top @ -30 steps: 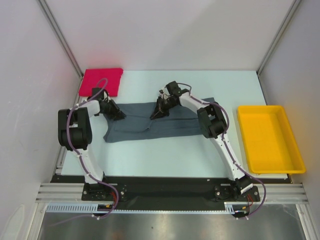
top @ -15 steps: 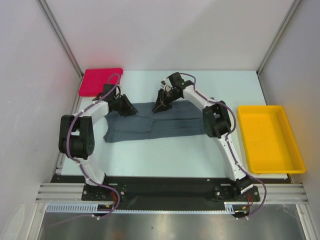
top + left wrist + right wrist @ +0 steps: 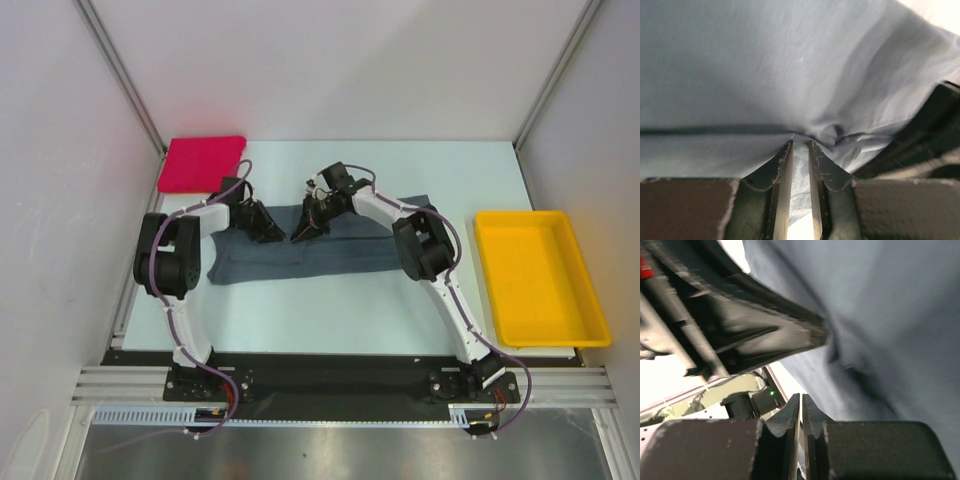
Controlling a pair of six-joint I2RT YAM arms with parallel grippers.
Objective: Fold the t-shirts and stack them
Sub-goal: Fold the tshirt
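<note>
My left fingers (image 3: pixel 270 230) and right fingers (image 3: pixel 300 228) are both pinched narrow on the grey t-shirt (image 3: pixel 340 255), only half-folded mid-desk (image 3: pixel 380 310), and the red t-shirt (image 3: pixel 202 163) sits folded far-left, so finishing and stacking are left

The left arm (image 3: pixel 185 325) and right arm (image 3: pixel 455 310) are built alike, with white tubular links between bulky black joint housings. Each stands on a black base (image 3: pixel 195 380) toward 6 o'clock. Lilac cables (image 3: pixel 524 385) loop along both. The fingers (image 3: pixel 782 170) are dark and wedge-shaped, with pale inner faces and fuzzy, lint-flecked edges.
</note>
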